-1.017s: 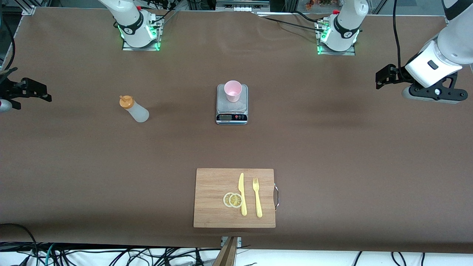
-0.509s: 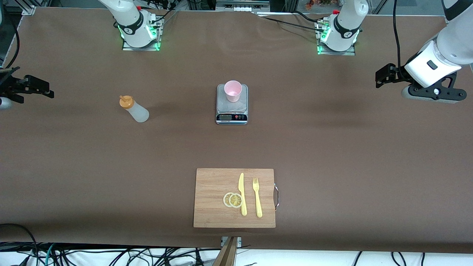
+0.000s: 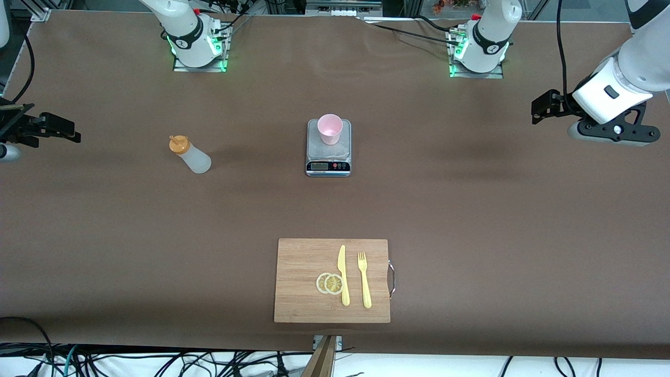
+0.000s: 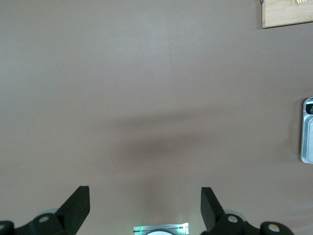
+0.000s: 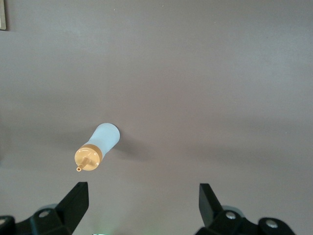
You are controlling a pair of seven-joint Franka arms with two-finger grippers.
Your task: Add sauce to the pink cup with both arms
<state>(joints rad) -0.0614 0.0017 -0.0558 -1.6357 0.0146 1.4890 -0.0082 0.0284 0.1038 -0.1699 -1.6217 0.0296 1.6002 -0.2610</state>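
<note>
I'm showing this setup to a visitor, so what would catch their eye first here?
Probably the pink cup standing on a small scale mid-table, with the orange-capped sauce bottle lying on its side toward the right arm's end. Nearer the front camera, a wooden cutting board carries a yellow knife, fork and lemon slices.

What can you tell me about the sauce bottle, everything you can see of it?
The bottle is a translucent whitish plastic squeeze bottle with an orange cap and a small nozzle tip. It lies on its side on the bare brown table, toward the right arm's end, about level with the scale. The cap is on. Its contents cannot be made out. Nothing touches it but the table; the right tool hangs open and well apart from it.
</note>
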